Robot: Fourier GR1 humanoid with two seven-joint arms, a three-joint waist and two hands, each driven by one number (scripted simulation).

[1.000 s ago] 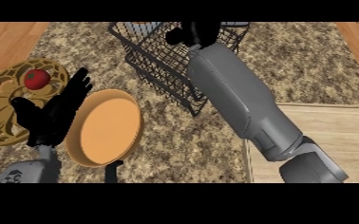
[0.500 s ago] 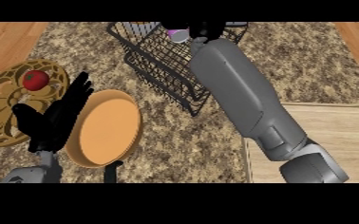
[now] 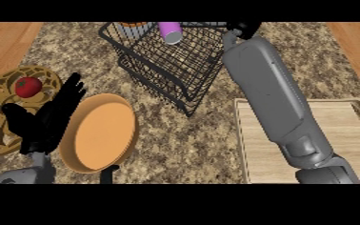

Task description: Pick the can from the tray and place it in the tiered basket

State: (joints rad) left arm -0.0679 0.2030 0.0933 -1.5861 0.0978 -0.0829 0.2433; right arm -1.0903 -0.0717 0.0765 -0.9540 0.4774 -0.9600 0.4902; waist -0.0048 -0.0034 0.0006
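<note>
Can: I see the purple can (image 3: 169, 32) lying inside the upper level of the tiered basket (image 3: 169, 71), its pale end tipped toward me, near the far rim. It looks delivered, not carried; nothing of the hand wraps it.

Right hand: my right hand (image 3: 245, 28) shows only as a dark patch at the basket's far right corner, just beside the can but apart from it. Too little of it shows; I cannot tell how it is set. The grey forearm (image 3: 271, 100) runs long and straight up the view, which I read as the reach needed to get over the basket's rim.

Left hand: my left hand (image 3: 49, 117) rests at the left edge, fingers straight and spread, upright, holding nothing. It sits between the ornate gold mat (image 3: 10, 83) and the orange pan (image 3: 100, 132), kept out of the working arm's way.

Gold mat: it holds a red apple-like fruit (image 3: 26, 86); no can on it.

Other items: a second, grey-and-orange object (image 3: 135, 26) sits at the basket's far edge, partly cut off. The wooden tray (image 3: 260, 143) lies under the right forearm.

Progress: in my judgement the placing is essentially done.

Next: I would lift the right hand clear, straight up, so it does not catch the wire.

Risk: the can lies on its side and could roll on the mesh.
</note>
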